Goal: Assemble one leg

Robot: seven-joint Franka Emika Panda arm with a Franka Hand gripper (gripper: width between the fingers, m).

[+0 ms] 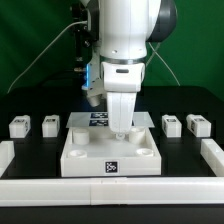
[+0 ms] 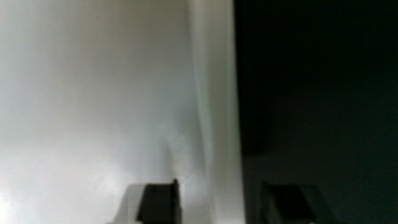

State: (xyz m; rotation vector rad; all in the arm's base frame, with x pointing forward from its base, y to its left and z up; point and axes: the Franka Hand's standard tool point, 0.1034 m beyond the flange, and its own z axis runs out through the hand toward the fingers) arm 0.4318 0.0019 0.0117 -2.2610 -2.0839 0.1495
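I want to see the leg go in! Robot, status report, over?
Gripper open, low over large white square slab. Four small white block-shaped plastic legs untouched on black table, two each side. Nothing blocking them.

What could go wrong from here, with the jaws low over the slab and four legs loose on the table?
1. The jaws are low over the slab, and the blurred wrist view does not show whether they grip it; a sideways move might drag or tilt it.
2. A dragged slab could knock the nearest legs, the left leg and the right leg, out of place.
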